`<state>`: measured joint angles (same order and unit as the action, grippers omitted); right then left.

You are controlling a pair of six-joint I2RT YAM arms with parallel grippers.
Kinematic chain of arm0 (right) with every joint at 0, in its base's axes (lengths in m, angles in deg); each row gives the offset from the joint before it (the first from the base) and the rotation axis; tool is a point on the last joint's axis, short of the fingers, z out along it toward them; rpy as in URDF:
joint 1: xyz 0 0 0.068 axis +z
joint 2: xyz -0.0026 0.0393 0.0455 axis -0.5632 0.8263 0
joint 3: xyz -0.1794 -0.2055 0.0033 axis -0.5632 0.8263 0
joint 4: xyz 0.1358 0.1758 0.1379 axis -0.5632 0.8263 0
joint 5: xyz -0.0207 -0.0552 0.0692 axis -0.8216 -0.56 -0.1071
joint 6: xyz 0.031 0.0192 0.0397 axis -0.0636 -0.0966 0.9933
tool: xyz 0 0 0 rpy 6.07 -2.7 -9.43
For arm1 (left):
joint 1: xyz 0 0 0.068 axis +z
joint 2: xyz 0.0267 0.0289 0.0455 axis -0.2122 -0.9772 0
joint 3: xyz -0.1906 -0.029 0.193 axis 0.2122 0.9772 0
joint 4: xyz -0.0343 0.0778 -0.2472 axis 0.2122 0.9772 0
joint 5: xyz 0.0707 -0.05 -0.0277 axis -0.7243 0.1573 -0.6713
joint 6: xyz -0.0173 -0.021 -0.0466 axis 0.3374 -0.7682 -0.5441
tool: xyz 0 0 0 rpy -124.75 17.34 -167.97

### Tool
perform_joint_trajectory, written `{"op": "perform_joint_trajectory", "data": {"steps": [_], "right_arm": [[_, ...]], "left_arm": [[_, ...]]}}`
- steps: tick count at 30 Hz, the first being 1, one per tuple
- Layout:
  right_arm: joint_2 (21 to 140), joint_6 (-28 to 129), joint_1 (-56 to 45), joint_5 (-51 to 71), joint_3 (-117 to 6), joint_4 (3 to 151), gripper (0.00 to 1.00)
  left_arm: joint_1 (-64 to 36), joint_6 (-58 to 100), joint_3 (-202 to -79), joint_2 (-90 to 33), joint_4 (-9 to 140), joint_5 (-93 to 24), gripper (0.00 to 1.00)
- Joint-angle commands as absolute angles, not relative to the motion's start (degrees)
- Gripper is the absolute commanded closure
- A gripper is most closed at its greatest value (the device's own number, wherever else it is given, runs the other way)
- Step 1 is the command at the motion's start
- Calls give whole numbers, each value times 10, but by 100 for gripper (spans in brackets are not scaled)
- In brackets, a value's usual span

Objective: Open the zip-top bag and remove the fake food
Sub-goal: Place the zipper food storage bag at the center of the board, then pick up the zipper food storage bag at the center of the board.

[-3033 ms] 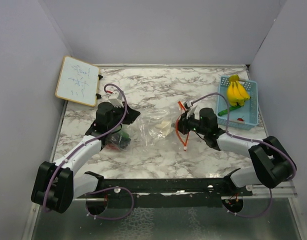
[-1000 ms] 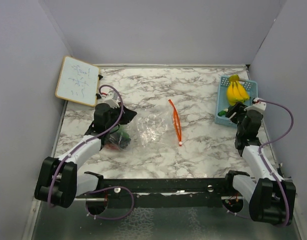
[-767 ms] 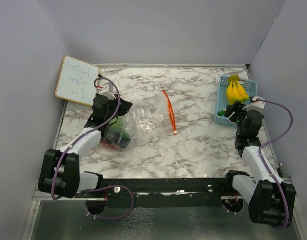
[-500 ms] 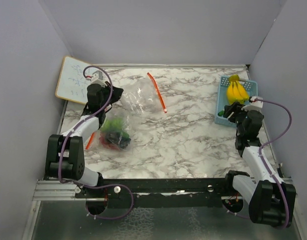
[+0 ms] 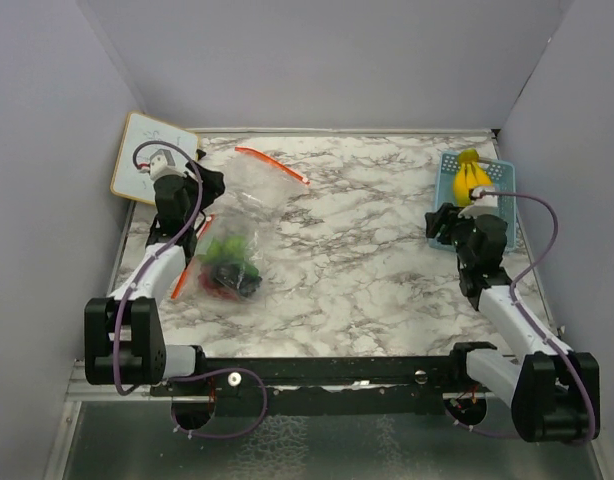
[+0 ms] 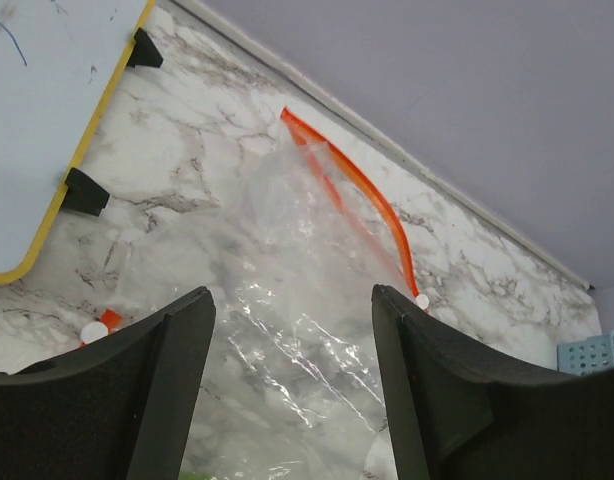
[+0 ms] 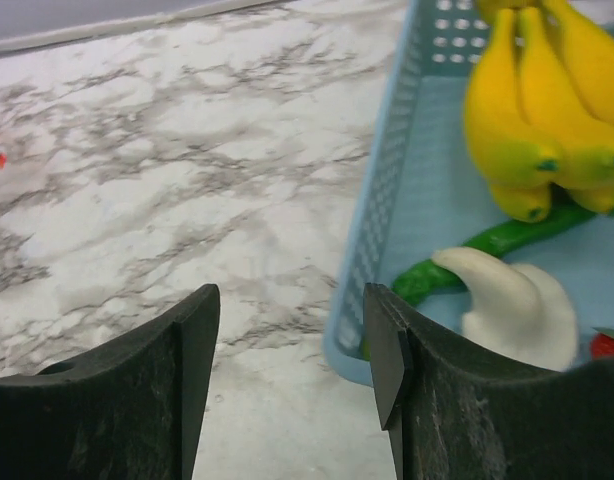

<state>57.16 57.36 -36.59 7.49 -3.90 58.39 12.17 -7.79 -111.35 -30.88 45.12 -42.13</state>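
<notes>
Plainly, left tool and right tool stand half-spread, gripping nothing.

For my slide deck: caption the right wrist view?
Open right gripper by the blue basket, which holds banana bunch, green bean and white piece.

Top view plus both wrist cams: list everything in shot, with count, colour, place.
table: 1, white-grey marble, under everything
zip-top bags: 2, clear with orange zip strips, an empty one back left of table, one with the food in front of it
fake food pile: 1 heap, green, dark and red, in the nearer bag
whiteboard: 1, white with yellow frame, back left corner
basket: 1, light blue, back right
banana bunch: 1, yellow, in basket
bean: 1, green, in basket beside bananas
white piece: 1, cream, in basket
left gripper: 1, black, open above empty bag
right gripper: 1, black, open, by basket's rim
</notes>
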Motion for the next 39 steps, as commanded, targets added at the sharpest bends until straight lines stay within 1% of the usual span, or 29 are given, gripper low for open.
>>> {"op": "perform_joint_trajectory", "data": {"steps": [1, 4, 6, 10, 15, 19, 21, 23, 27, 31, 33, 36, 37, 39], "right_arm": [[582, 531, -275, 41, -83, 597, 41], [614, 554, -206, 48, -111, 605, 41], [651, 571, -149, 39, -134, 603, 39], [748, 592, -14, 0, -194, 575, 29], [886, 602, 121, 7, -303, 534, 21], [986, 602, 184, 16, -403, 531, 16], [1026, 606, 200, 21, -439, 530, 15], [1065, 613, 211, 23, -465, 527, 15], [1102, 627, 219, 31, -482, 511, 17], [1129, 639, 218, 29, -493, 505, 23], [1125, 650, 218, 26, -481, 480, 34], [1103, 655, 219, 9, -463, 470, 60], [1094, 655, 218, -2, -459, 474, 74], [1073, 651, 216, -18, -448, 482, 94]], "left_arm": [[122, -65, -1119, -239, 466, -453, 32], [122, -63, -1106, -191, 479, -443, 31], [121, -54, -1100, -159, 508, -438, 32], [120, -39, -1080, -104, 565, -422, 31], [120, -32, -1043, -37, 603, -408, 31], [121, -17, -1043, -16, 639, -401, 31], [121, -7, -1043, -8, 648, -398, 31], [121, 7, -1044, 1, 661, -407, 31], [122, 29, -1054, 22, 689, -421, 32], [122, 39, -1056, 34, 700, -429, 32], [122, 42, -1056, 34, 703, -431, 33], [122, 43, -1054, 31, 700, -423, 34], [122, 42, -1053, 30, 698, -421, 34], [122, 44, -1053, 27, 695, -417, 35]]}}
